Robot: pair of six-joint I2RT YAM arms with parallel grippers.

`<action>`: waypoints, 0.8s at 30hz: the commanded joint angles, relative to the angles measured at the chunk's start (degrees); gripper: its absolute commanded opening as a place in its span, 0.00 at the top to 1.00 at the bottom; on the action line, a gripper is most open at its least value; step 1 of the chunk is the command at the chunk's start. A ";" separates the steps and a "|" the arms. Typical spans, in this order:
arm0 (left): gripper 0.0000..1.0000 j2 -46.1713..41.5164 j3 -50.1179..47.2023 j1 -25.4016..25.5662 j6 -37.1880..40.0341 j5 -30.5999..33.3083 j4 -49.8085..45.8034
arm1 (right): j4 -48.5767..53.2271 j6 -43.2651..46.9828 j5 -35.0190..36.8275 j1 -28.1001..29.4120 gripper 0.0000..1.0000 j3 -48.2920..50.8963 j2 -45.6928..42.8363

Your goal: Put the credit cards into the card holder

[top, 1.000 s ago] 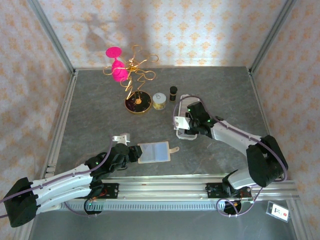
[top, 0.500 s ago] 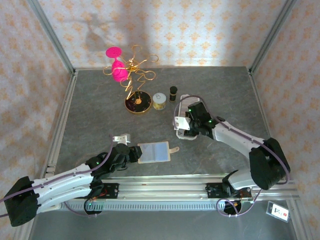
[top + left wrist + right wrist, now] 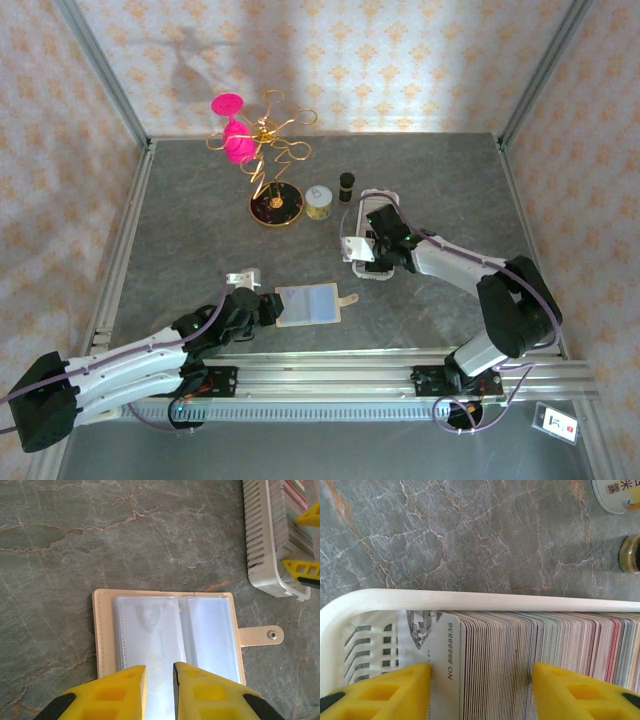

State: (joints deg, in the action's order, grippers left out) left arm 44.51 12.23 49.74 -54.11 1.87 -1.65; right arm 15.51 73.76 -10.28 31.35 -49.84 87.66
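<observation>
- Table [image 3: 75, 540]: grey stone-look surface with rust and white veining; smooth, low sheen.
- Card holder [image 3: 167, 635]: cream-beige leather-like cover, matt, stitched border. The inner sleeves are clear plastic, hazy, with soft glare.
- Snap stud [image 3: 272, 635], right of frame: small polished metal.
- Tray [image 3: 470, 600]: white moulded plastic, smooth, semi-gloss, ribbed slots.
- Credit cards [image 3: 545, 650]: thin plastic packed on edge. The front card has a glossy printed face.
- Left gripper [image 3: 160, 675], right gripper [image 3: 480, 677]: yellow moulded plastic fingers, matt.
- Wire stand [image 3: 270, 160], upper centre: bright gold-toned metal, with a glossy dark disc base.
- Rails [image 3: 400, 375]: pale, brushed-looking metal.
- Walls [image 3: 400, 60]: matt, printed pattern; paper or cloth, cannot tell.
</observation>
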 commanded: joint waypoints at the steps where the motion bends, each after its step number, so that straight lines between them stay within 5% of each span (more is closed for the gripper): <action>1: 0.78 0.23 -1.24 -0.43 -0.73 -0.11 1.64 | -0.76 0.69 2.10 0.32 0.52 0.71 -0.93; 5: 0.79 0.40 -1.42 -0.46 -0.78 -0.20 2.09 | -0.30 0.74 2.72 0.24 0.62 0.74 -1.65; 24: 0.82 1.82 -1.42 -0.43 -1.10 -1.32 3.67 | -0.41 0.43 4.12 0.11 0.78 2.28 -6.37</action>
State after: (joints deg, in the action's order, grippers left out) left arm 46.26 11.40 49.74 -54.54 0.58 0.82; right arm 16.05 74.41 -8.75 31.62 -48.05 82.91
